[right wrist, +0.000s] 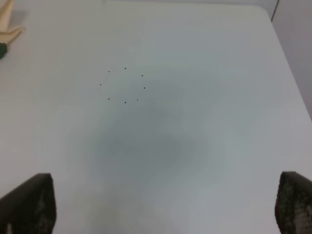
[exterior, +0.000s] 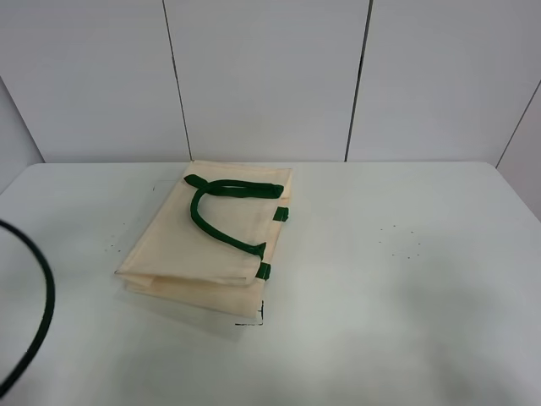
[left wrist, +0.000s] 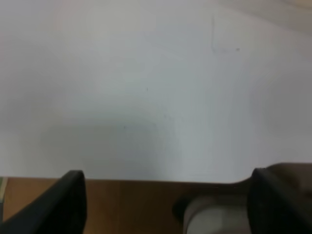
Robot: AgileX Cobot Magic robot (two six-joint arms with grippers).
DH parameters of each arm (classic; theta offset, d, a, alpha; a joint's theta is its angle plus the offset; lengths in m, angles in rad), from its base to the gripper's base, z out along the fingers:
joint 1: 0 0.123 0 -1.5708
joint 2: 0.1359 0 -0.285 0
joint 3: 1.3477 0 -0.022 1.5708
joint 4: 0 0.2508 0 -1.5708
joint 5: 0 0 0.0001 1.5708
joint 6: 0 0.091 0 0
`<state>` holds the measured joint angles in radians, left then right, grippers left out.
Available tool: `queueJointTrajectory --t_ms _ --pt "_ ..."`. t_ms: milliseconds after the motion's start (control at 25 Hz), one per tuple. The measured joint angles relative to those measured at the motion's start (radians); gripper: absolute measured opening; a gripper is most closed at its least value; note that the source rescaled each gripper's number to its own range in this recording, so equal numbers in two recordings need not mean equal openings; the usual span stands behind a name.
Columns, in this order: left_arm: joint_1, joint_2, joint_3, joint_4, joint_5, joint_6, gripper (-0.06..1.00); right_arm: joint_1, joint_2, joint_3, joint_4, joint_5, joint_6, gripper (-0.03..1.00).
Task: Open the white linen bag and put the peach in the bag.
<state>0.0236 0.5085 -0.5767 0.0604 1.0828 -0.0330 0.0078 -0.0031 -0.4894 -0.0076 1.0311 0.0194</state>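
Note:
The white linen bag [exterior: 173,245] lies flat and shut on the table, left of the middle, with its dark green handles [exterior: 221,227] folded on top. A corner of the bag also shows in the right wrist view [right wrist: 7,22]. The peach is not in any view. My left gripper [left wrist: 165,197] is open and empty, over the table's front edge. My right gripper [right wrist: 165,207] is open and empty, above bare table to the right of the bag. Neither gripper shows in the exterior high view.
The white table [exterior: 406,279] ends at a wall of white panels [exterior: 270,76]. A black cable [exterior: 44,309] loops in at the front left. Small dark dots [right wrist: 124,85] mark the table right of the bag. Brown floor [left wrist: 126,209] shows past the edge.

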Motion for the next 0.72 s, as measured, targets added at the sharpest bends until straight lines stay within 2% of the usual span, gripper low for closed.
queueJointTrajectory --t_ms 120,400,720 --pt "0.0 -0.181 0.067 -0.024 -0.02 0.003 0.96 0.0 0.0 0.0 0.0 0.0 0.0 1.0" --pt "0.0 -0.428 0.082 -0.033 -0.024 0.013 0.96 0.0 0.0 0.0 0.0 0.0 0.0 1.0" --pt "0.0 -0.511 0.082 -0.036 -0.024 0.017 0.95 0.0 0.0 0.0 0.0 0.0 0.0 1.0"
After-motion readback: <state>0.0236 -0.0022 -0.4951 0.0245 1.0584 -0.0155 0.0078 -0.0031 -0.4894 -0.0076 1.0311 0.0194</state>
